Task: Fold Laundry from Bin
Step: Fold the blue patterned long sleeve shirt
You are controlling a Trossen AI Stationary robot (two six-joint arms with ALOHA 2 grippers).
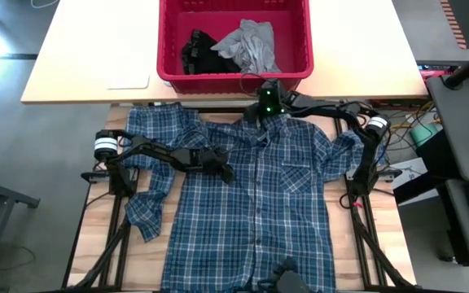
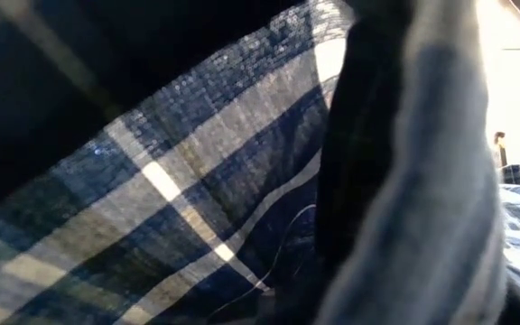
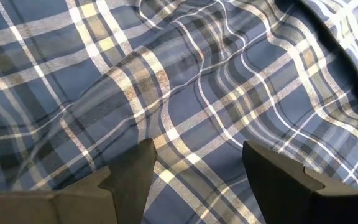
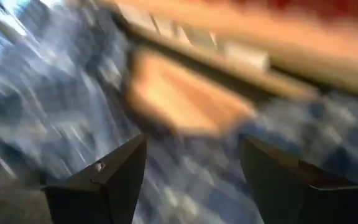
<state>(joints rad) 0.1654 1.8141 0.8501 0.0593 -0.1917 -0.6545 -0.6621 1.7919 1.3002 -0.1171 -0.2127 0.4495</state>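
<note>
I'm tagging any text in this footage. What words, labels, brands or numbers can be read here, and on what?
None can be read.
plaid shirt: only the check pattern, no label showing.
grey T-shirt in the red bin: no print visible.
black garment: nothing legible.
White sheet on the far table: too small to tell.

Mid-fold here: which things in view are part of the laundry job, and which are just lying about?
Job:
- blue-and-white plaid button shirt, spread flat
- red rectangular plastic bin
- light grey T-shirt, in bin
- small black garment, in bin
- left end effector, open over shirt
- right end effector, open at collar

Lying about:
- white flat pad beside bin
</note>
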